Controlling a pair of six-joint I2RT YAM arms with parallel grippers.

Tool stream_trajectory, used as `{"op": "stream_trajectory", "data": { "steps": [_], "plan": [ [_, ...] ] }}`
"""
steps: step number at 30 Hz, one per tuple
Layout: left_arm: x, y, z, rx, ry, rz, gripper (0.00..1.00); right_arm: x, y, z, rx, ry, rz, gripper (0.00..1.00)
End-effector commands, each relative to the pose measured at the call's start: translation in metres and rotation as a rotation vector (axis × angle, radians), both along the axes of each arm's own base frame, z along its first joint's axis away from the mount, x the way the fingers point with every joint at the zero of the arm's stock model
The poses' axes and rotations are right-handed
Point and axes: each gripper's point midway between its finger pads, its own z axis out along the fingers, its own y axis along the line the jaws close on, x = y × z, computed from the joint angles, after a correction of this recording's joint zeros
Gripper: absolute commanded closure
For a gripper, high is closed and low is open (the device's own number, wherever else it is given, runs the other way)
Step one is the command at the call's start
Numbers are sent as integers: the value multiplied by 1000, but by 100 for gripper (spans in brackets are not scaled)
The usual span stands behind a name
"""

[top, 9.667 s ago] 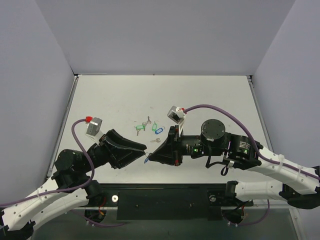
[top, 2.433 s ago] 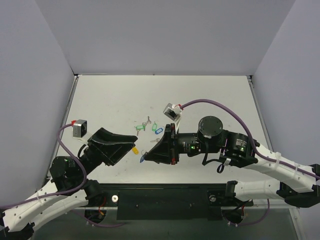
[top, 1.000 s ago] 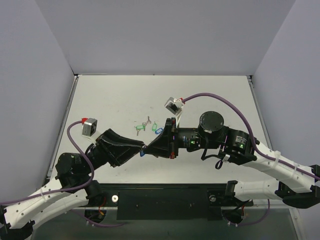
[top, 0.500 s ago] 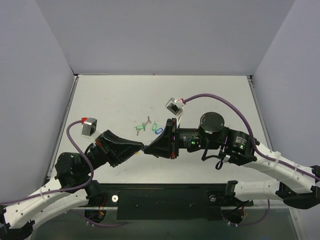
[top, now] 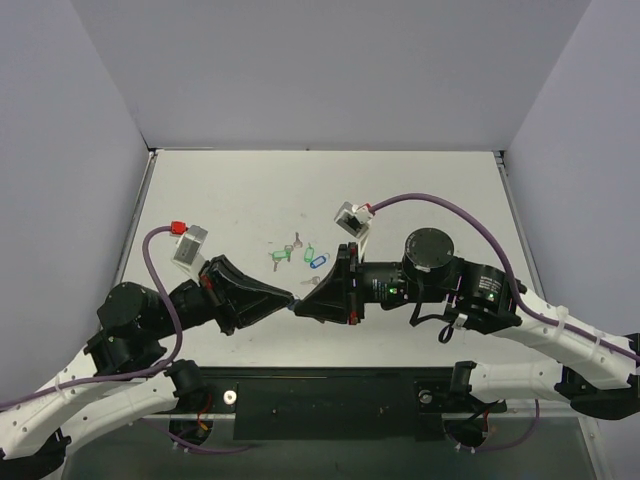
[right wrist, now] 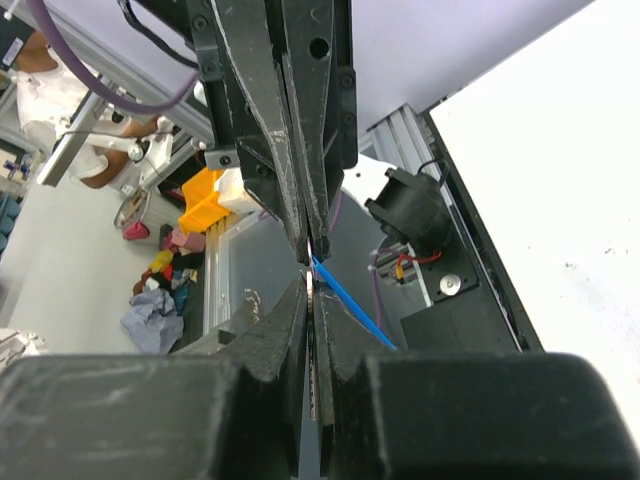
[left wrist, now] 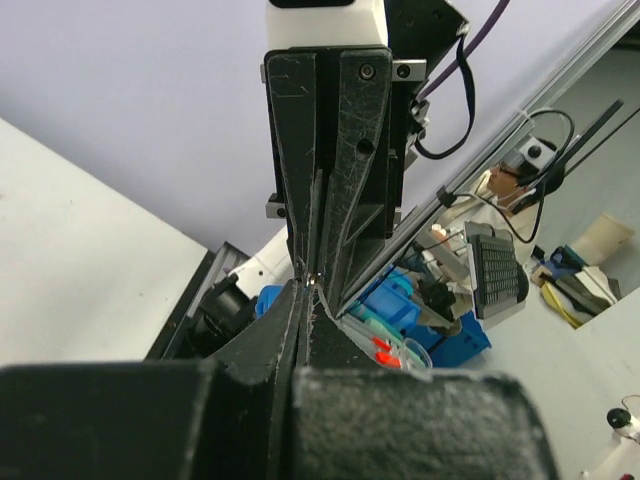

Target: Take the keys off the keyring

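Observation:
My left gripper [top: 289, 302] and right gripper [top: 301, 307] meet tip to tip above the table's near middle. Both are shut. In the right wrist view my right gripper [right wrist: 312, 287] grips a thin silver key [right wrist: 312, 268], seen edge on between its fingers. The deep-blue tag [right wrist: 352, 302] slants down from the meeting point, beside my right finger. It shows as a blue speck from above [top: 291, 310]. In the left wrist view my left gripper [left wrist: 303, 288] is pinched at a metal glint of the keyring [left wrist: 313, 278]. The yellow tag is hidden.
Green-tagged keys [top: 281, 256] and a lighter blue tag [top: 318, 262] lie on the white table [top: 400, 190] just beyond the grippers. A loose small key [top: 312, 281] lies close behind the tips. Grey walls stand on three sides.
The grippers were apart 2.4 s ago, with the yellow tag at the left one; they have closed tip to tip. Since half a second ago the left arm has swung, tips staying together.

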Motion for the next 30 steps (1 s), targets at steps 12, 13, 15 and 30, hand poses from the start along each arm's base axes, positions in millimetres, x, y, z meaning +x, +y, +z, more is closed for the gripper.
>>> {"op": "stream_trajectory", "data": {
  "steps": [12, 13, 15, 30],
  "plan": [
    [-33, 4, -8, 294, -133, -163, 100, -9, -8, 3, -47, -13, 50, 100],
    [-33, 4, -7, 292, -138, -165, 100, -9, -8, 2, -48, -12, 50, 100],
    [-33, 4, -6, 290, -140, -168, 100, -9, -7, 4, -47, -11, 48, 100],
    [-33, 3, -4, 277, -135, -162, 100, -9, 2, 4, -48, 3, 65, 100]
  ]
}}
